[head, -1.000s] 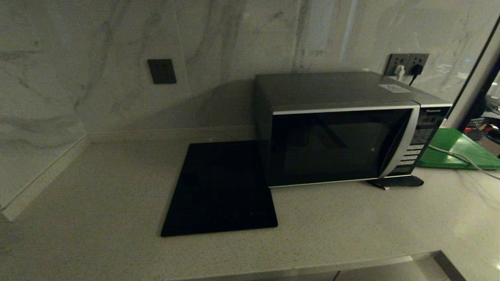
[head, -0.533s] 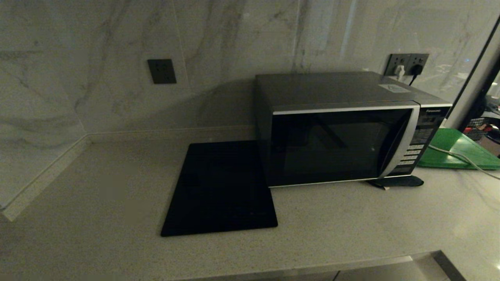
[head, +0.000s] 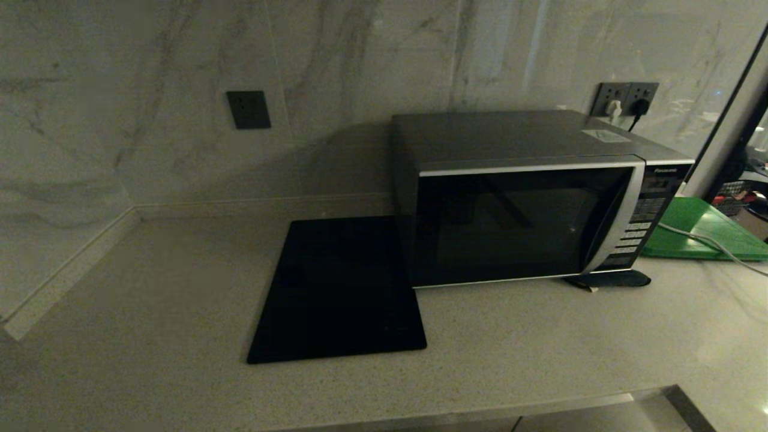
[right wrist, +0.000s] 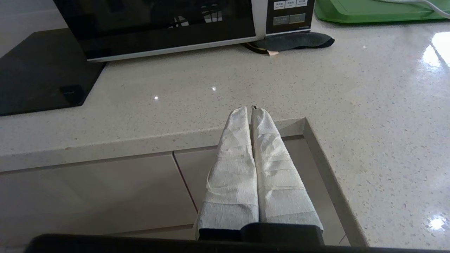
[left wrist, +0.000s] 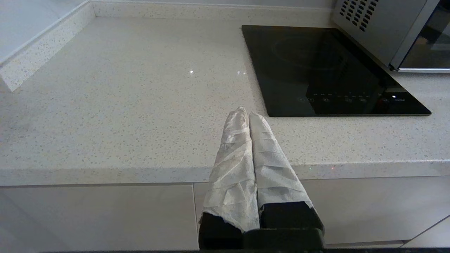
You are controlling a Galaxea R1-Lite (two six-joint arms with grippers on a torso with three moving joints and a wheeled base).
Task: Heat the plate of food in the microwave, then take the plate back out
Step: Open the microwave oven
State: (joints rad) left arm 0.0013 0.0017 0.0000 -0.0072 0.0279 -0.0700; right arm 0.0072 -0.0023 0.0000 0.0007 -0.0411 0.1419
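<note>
The silver-grey microwave (head: 528, 204) stands on the counter at the right with its dark glass door closed; its vented side (left wrist: 372, 24) and its door and button panel (right wrist: 288, 14) show in the wrist views. The plate of food is out of view. My left gripper (left wrist: 247, 113) is shut and empty, its white-wrapped fingers hovering at the counter's front edge, short of the cooktop. Before the counter's front edge, out from the microwave, my right gripper (right wrist: 249, 109) is likewise shut and empty. Neither arm shows in the head view.
A flat black cooktop (head: 342, 288) lies left of the microwave. A green board (head: 696, 231) with a white cable over it sits to the right. A dark pad (head: 609, 279) lies under the microwave's front right corner. Wall sockets (head: 624, 99) are behind. Cabinet fronts (right wrist: 105, 189) are below the counter.
</note>
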